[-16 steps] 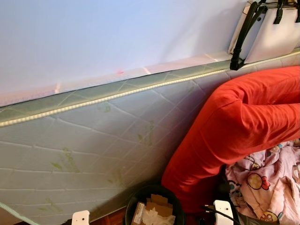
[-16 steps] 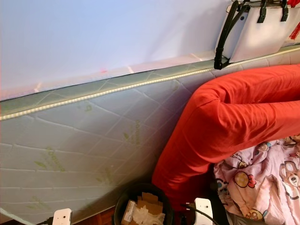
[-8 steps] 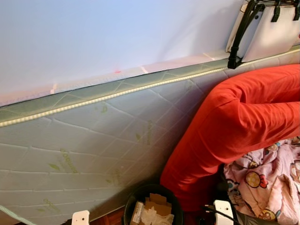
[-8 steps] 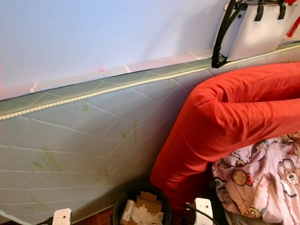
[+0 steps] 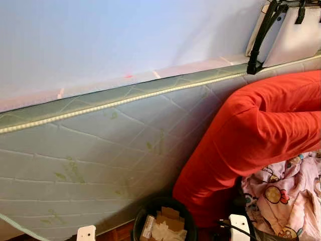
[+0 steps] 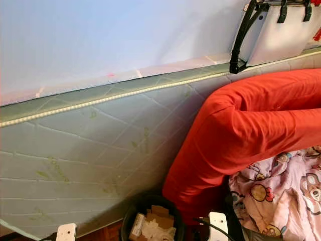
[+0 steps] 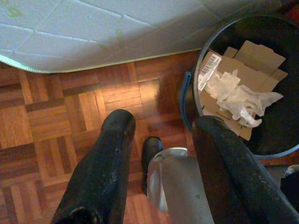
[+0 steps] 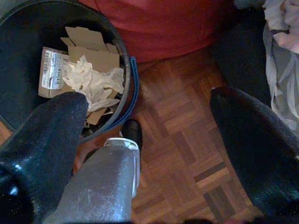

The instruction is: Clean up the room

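So the robot is parked right in front of a mattress (image 5: 100, 145) leaning up on its edge against the wall, with a big red duvet (image 5: 251, 135) slumped against its right side and some pink cartoon-print bedding (image 5: 286, 196) piled just right of that. Up top on the far right there's a white bag (image 6: 281, 35) with black straps sitting on the mattress edge. Near the robot's feet is the black bin (image 7: 280, 93), already holding flattened cardboard (image 7: 247, 56) and crumpled white paper (image 7: 238, 95), standing on the wood parquet floor (image 7: 70, 102) just beside the bottom edge of the mattress. The left gripper (image 7: 163, 130) hangs low over the floor next to the bin, fingers spread wide with nothing in them, and the right gripper (image 8: 149, 107) is the same deal on the other side, spread wide and empty, one finger overlapping the bin rim from above. My read is it's between pickups: nothing in hand, just looking for the next thing to tidy. Best guess for the next move is the bedding on the right, which would mean turning that way and reaching into the soft pile. Floppy fabric like that can slip out of a two-finger pinch pretty easily, so it'd want a deep bite.
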Robot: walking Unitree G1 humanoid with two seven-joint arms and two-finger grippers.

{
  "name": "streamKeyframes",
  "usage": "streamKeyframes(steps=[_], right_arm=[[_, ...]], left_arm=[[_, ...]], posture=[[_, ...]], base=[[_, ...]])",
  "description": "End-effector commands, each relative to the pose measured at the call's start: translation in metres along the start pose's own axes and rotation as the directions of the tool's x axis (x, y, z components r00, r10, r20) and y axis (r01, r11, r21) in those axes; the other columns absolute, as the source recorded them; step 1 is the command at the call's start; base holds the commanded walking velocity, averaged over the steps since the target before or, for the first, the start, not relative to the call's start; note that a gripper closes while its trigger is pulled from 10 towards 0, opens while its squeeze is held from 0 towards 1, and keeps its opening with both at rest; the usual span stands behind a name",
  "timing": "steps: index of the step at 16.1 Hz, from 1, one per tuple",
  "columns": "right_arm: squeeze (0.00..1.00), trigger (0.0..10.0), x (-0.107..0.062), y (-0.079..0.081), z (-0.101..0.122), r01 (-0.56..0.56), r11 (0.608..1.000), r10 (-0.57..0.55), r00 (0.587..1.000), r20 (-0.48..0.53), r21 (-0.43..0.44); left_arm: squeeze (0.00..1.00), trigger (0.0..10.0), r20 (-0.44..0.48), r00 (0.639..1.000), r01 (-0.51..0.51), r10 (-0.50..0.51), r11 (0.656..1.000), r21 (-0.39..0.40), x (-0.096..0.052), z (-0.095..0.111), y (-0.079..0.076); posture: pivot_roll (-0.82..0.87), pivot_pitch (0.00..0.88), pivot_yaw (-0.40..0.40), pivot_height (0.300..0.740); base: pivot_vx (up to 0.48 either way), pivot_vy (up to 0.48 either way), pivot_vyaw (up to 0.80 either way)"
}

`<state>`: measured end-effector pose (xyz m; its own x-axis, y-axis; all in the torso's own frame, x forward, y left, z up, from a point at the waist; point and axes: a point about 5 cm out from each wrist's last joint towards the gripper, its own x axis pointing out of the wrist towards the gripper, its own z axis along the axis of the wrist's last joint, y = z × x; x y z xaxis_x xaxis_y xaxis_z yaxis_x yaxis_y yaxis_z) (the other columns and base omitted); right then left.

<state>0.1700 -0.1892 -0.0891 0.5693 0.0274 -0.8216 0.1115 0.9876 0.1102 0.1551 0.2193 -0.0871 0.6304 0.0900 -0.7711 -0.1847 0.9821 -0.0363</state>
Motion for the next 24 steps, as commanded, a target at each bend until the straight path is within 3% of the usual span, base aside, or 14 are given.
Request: streamKeyframes(steps=[1, 24], right_arm=[[0.0, 10.0, -0.0002, -0.0011, 0.0001, 0.002, 1.0, -0.002, 1.0, 0.001, 0.005], [0.0, 10.0, -0.0007, -0.0024, -0.0014, 0.004, 1.0, -0.004, 1.0, -0.003, 0.008]], left_arm=[[0.0, 10.0, -0.01, 1.0, 0.005, -0.005, 1.0, 0.01, -0.0006, -0.0026, -0.0004], [0.0, 10.0, -0.004, 1.0, 0.009, -0.008, 1.0, 0.014, -0.001, -0.0035, -0.0016]], posture=[[0.1, 0.007, -0.054, 0.74], [0.1, 0.0, -0.055, 0.74]], base=[[0.0, 0.0, 0.0], [0.0, 0.0, 0.0]])
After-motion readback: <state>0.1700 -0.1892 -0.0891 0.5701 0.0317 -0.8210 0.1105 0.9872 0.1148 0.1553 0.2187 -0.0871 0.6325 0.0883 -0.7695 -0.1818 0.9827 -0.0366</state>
